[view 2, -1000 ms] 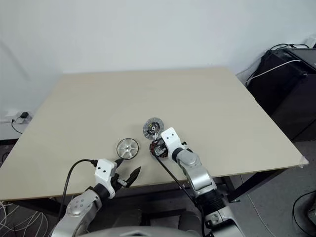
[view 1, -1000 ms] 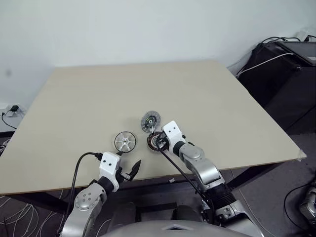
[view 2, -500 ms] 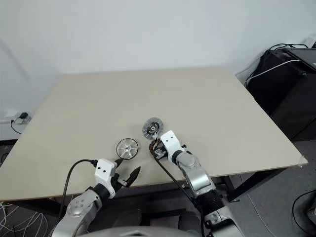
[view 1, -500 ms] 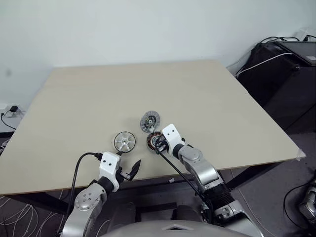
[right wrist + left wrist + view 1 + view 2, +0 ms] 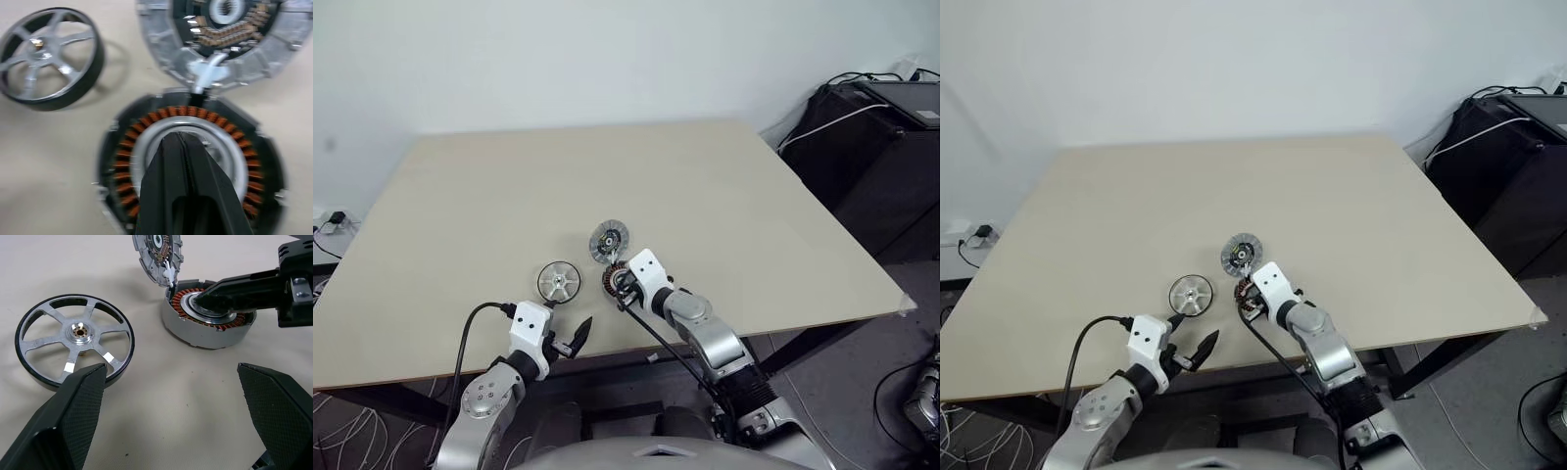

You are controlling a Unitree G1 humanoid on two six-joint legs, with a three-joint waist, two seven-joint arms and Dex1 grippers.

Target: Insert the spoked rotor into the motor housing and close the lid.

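The shiny spoked rotor (image 5: 559, 282) lies flat on the table, also seen in the left wrist view (image 5: 76, 338). Right of it sits the motor housing (image 5: 617, 282), with copper windings around a pale centre (image 5: 146, 161). The lid (image 5: 609, 241) stands tilted open at the housing's far rim, joined to it by a white piece, its dark inner face (image 5: 159, 254) showing. My right gripper (image 5: 177, 139) is shut, its tips resting in the housing's pale centre. My left gripper (image 5: 170, 366) stands open at the table's front edge, close to the rotor and holding nothing.
The beige table (image 5: 607, 176) stretches wide behind the parts. Its front edge (image 5: 431, 362) runs just under my left gripper. A black cabinet with cables (image 5: 871, 147) stands off the table's right side. A black cable (image 5: 465, 338) loops from my left wrist.
My right gripper has swung slightly to the left while staying shut over the housing's centre. The left arm, the rotor and the lid have kept still.
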